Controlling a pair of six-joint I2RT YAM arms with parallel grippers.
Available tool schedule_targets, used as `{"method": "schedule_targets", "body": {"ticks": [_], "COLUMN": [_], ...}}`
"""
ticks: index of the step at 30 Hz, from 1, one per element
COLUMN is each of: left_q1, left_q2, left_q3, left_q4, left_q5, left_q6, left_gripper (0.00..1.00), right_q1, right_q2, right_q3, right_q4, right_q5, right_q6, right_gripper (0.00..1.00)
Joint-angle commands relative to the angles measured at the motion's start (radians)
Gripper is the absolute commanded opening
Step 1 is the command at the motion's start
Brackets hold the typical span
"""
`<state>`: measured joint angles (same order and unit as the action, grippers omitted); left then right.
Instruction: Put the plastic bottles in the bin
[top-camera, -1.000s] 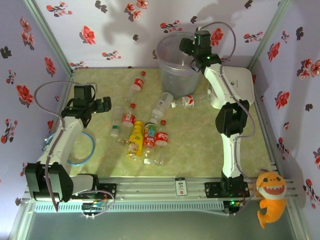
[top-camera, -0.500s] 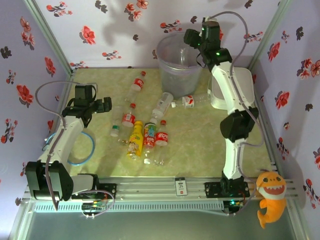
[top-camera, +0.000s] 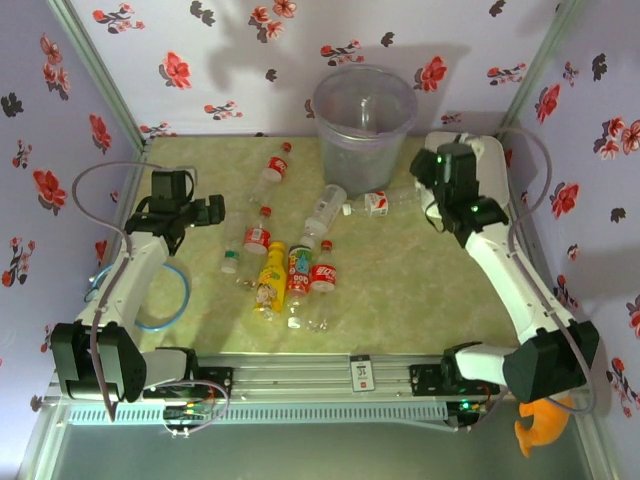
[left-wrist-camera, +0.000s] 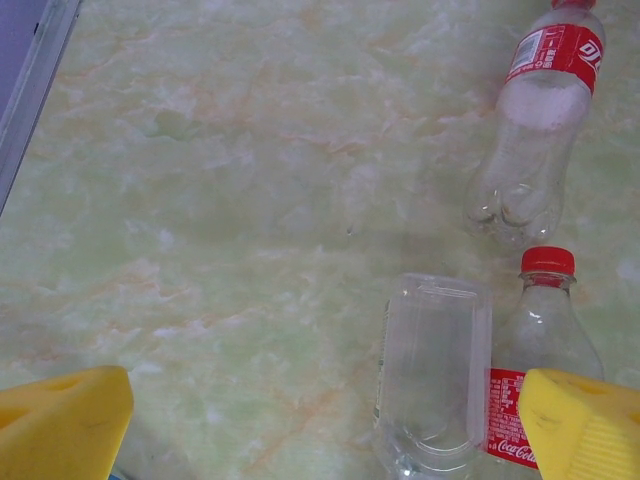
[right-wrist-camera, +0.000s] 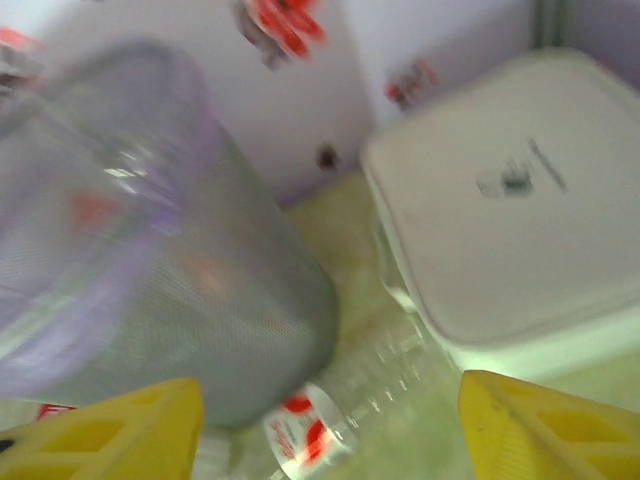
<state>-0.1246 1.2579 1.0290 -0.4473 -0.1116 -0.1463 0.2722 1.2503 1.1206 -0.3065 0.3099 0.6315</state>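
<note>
Top external view: bin stood at 12 o'clock on the desk, and most plastic bottles lay in a heap around centre. One stray bottle lay at about 1 o'clock, between the bin's foot and the white lidded box, close to both; I couldn't tell if it touched either.

Right end effector hung over that gap, jaws partway apart, nothing between them (wrist view was motion-blurred, so height was unclear). Left end effector sat at 9 o'clock, jaws spread fully, empty, with a clear bottle lying just ahead of it.

My read: the step in hand was the right arm's pick of the stray bottle. What it needed:
- jaws squared across the bottle's body, not along it
- pads dropped onto free desk either side, clear of bin wall and box edge
- gentle close, since thin clear plastic would likely buckle or squirt out
- lift above the rim before swinging to 12 o'clock, then release over the bin's middle

Main risk looked like a pad clipping the box or shoving the bin.
</note>
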Motion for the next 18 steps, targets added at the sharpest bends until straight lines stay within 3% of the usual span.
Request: {"method": "schedule_targets", "body": {"ticks": [1, 7, 14, 17, 18], "left_q1": [-0.009, -0.014, -0.015, -0.017, -0.017], "left_q2": [0.005, -0.006, -0.010, -0.013, -0.015], "left_q3": [-0.003, -0.004, -0.004, -0.004, -0.004], "left_q4": [-0.019, -0.018, -0.017, -0.016, -0.017], "left_q5": [-0.013, -0.013, -0.016, -0.017, -0.018], "left_q6": [0.022, 0.022, 0.022, 0.024, 0.025], "left_gripper": [1.00, 1.00, 1.00, 1.00, 1.00], "right_q1": [-0.027, -0.042, -0.071, -0.070, -0.070], "right_q2": [0.017, 0.157, 0.373, 0.455, 0.477], "right_q3": [-0.098, -0.154, -0.182, -0.155, -0.153], "right_q4": [0.106, 0.229, 0.505, 0.539, 0.550], "right_q5": [-0.022, -0.039, -0.104, -0.110, -0.103], "right_q6": [0.189, 0.311, 0.523, 0.594, 0.611], "right_gripper": [0.68, 0.70, 0.71, 0.79, 0.91]}}
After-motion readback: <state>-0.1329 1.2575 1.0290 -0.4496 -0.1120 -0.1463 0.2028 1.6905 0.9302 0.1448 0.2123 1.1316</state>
